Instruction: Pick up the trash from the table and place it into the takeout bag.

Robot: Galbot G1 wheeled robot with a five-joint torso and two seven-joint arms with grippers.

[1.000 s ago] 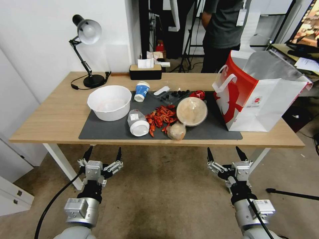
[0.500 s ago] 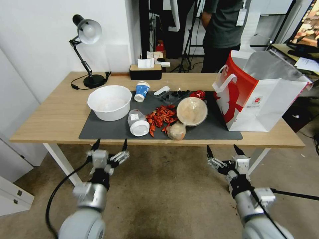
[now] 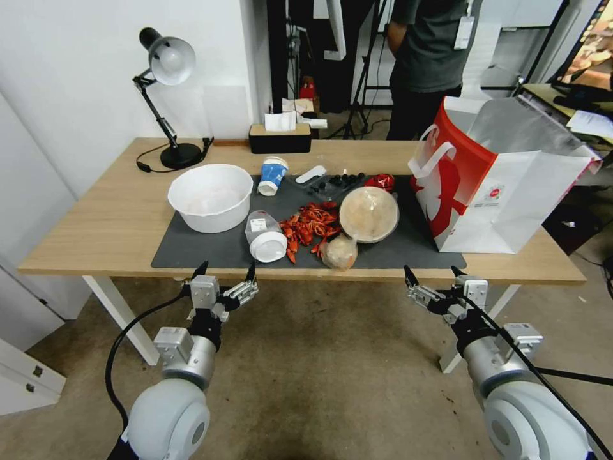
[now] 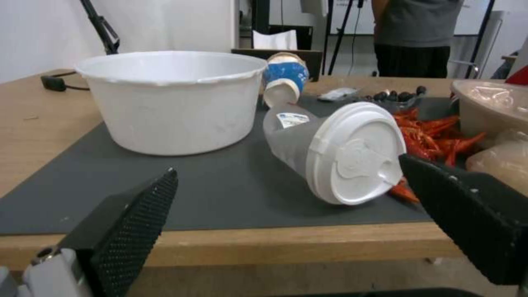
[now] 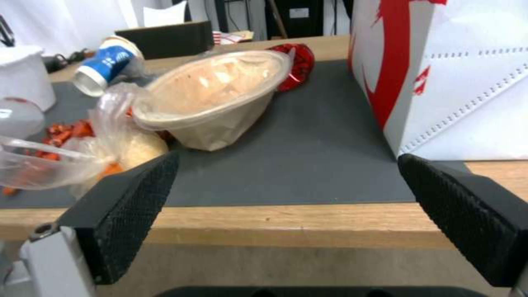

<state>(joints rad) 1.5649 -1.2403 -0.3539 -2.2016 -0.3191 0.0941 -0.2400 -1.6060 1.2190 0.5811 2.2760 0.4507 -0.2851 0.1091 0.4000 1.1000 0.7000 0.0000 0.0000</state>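
**Op:** I have the left gripper [image 3: 225, 270] just short of the near edge of the table [image 3: 96, 217], fingers spread wide with nothing between them. In the left wrist view the white-lidded clear cup [image 4: 335, 152] lies on its side on the grey mat [image 4: 209, 181], lid facing me, straight ahead between my pads.

**Spotter:** And the right?

**Op:** The right gripper [image 3: 431, 276] sits at the same height just short of the table edge, jaws apart and empty. Ahead of it I see the round plastic dish [image 5: 214, 97] standing on its base, the balled clear bag [image 5: 118, 144] touching it, and the red wrapper [image 5: 294, 64] behind. The takeout bag [image 3: 504, 185] stands upright at the mat's right end, mouth open, foil lining showing.

**Spotter:** What worries you?

**Op:** Three things, I think. Both grippers are higher than the tabletop, so pushing forward without lowering would carry fingers over the low red scraps. The cup is round and lying down, so a nudge off-centre would likely roll it into the red scraps [image 3: 310, 225] or the white bowl [image 3: 209, 197]. And the dish is thin; a hard pinch may buckle it, or it may catch the bag's rim and tip the bag
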